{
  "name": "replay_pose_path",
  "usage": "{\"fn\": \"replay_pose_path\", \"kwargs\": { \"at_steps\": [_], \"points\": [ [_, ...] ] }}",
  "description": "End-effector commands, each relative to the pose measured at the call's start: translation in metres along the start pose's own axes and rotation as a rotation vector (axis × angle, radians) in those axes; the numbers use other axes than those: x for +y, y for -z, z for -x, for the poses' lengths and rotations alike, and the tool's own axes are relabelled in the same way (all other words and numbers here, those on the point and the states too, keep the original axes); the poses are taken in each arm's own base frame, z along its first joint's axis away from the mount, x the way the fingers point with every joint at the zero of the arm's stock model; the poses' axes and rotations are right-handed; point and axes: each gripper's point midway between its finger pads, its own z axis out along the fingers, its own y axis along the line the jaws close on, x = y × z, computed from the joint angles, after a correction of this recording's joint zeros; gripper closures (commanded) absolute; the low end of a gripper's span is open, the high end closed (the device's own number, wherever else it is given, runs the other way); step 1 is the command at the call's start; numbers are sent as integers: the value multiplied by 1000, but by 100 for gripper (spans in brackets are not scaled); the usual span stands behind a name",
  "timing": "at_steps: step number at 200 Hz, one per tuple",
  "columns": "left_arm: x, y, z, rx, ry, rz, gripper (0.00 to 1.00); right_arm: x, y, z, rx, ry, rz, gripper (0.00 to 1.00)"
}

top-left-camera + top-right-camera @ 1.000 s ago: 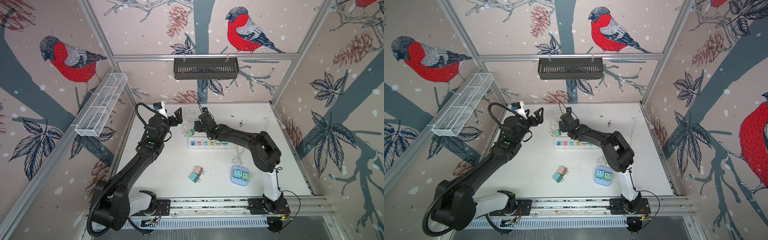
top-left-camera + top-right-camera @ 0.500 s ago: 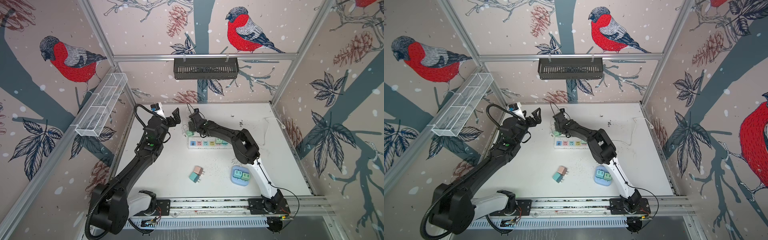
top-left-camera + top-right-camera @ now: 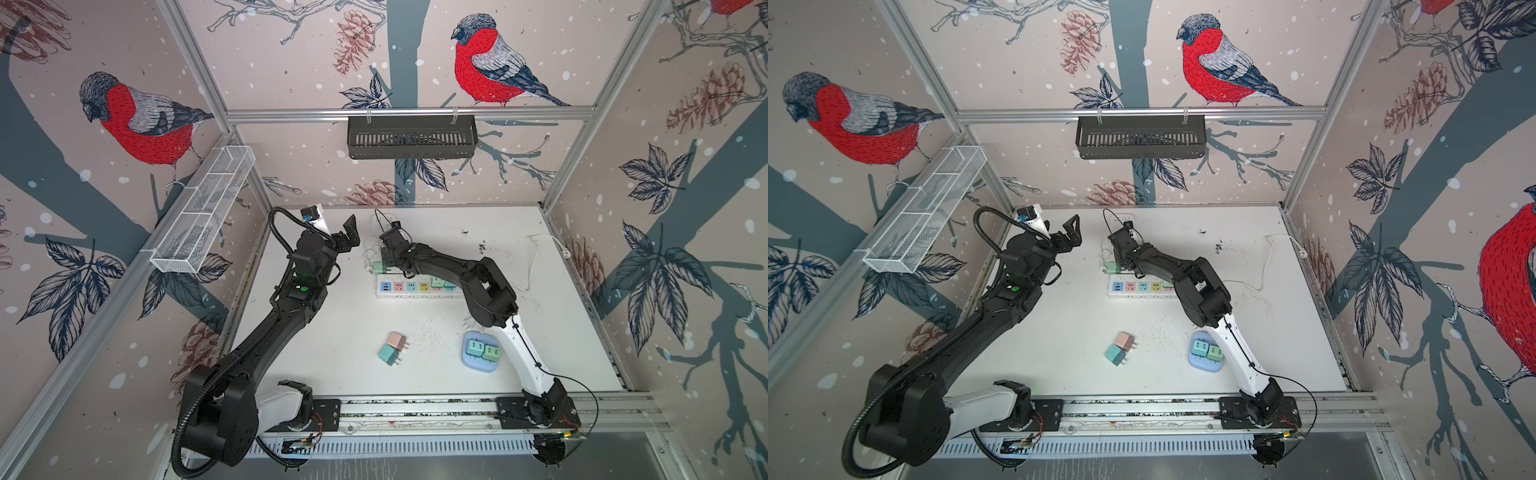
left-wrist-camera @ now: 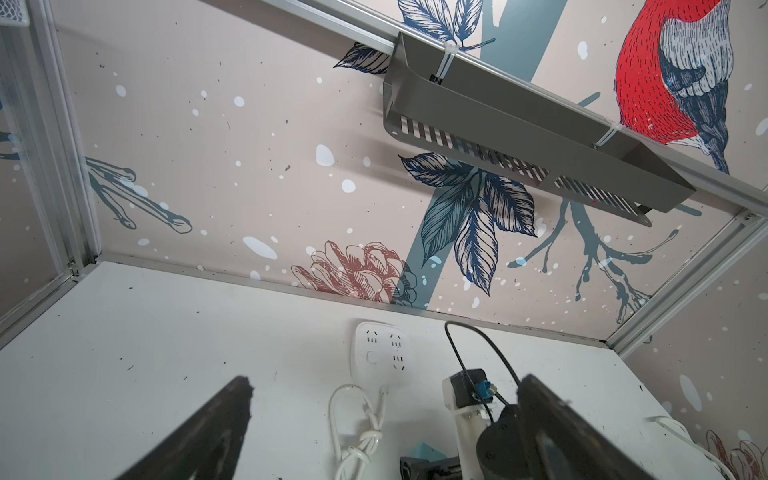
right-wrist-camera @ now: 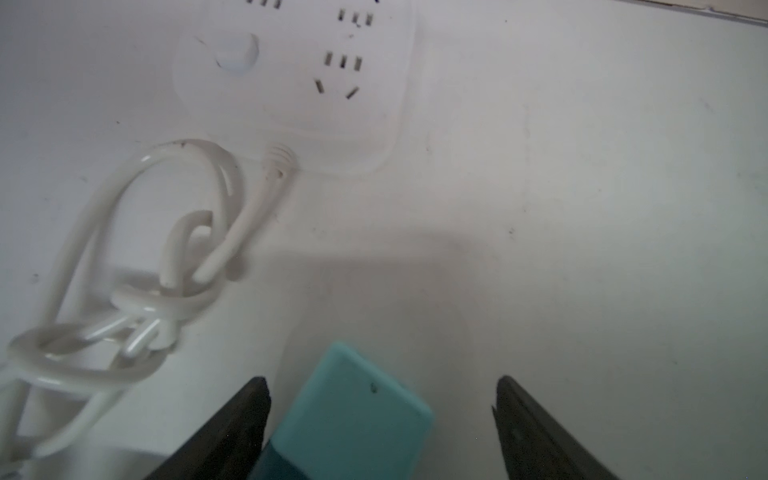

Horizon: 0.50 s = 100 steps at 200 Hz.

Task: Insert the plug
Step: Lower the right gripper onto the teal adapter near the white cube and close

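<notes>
Jaws of my right claw (image 5: 380, 388) stand apart, the teal rectangular plastic plug (image 5: 353, 419) between them, ungripped; my left claw (image 3: 351, 236) hangs released

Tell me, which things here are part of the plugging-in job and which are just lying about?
In the job: right gripper, teal plug between its open jaws, coloured power strip, perhaps the white socket block.

Lying about: pink plug, second teal plug, blue tray, knotted cable, wire basket, black shelf.
</notes>
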Motion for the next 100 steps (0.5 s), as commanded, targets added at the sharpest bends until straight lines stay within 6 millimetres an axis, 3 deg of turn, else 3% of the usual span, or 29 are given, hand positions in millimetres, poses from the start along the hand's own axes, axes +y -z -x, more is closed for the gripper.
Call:
{"fn": "replay_pose_path", "kwargs": {
  "at_steps": [1, 48, 100],
  "points": [
    [-1, -2, 0, -3, 0, -6, 2, -11, 12, 8, -42, -25, -31, 15],
    [-2, -4, 0, 4, 4, -10, 1, -19, 26, 7, -65, -36, -16, 15],
    [0, 1, 2, -11, 1, -1, 2, 1, 15, 1, -28, -48, 122, 17]
  ]
}}
